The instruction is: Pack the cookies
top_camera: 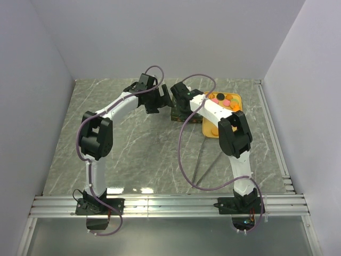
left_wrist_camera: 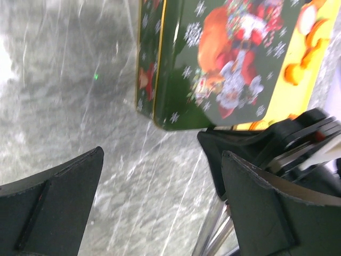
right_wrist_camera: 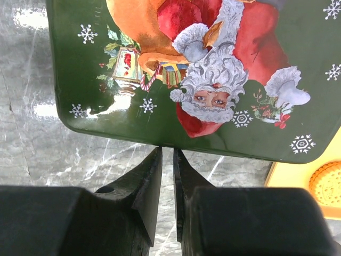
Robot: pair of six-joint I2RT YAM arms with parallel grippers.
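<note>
The cookies (top_camera: 224, 100) are small round discs, mostly orange with a few pink and dark ones, lying on a yellow tray (top_camera: 211, 129). One orange cookie (right_wrist_camera: 326, 184) shows in the right wrist view. A green Santa tin (top_camera: 178, 113) stands left of the tray, and its lid (right_wrist_camera: 192, 69) fills the right wrist view. My right gripper (right_wrist_camera: 168, 152) is shut to a thin slit, empty, with its tips against the lid's near edge. My left gripper (left_wrist_camera: 162, 202) is open and empty over bare table, just left of the tin (left_wrist_camera: 146, 64).
The grey marble table (top_camera: 138, 144) is walled by white panels on three sides. A metal rail (top_camera: 170, 205) runs along the near edge. The two arms meet closely at the tin. The right gripper's body (left_wrist_camera: 277, 149) sits beside my left fingers.
</note>
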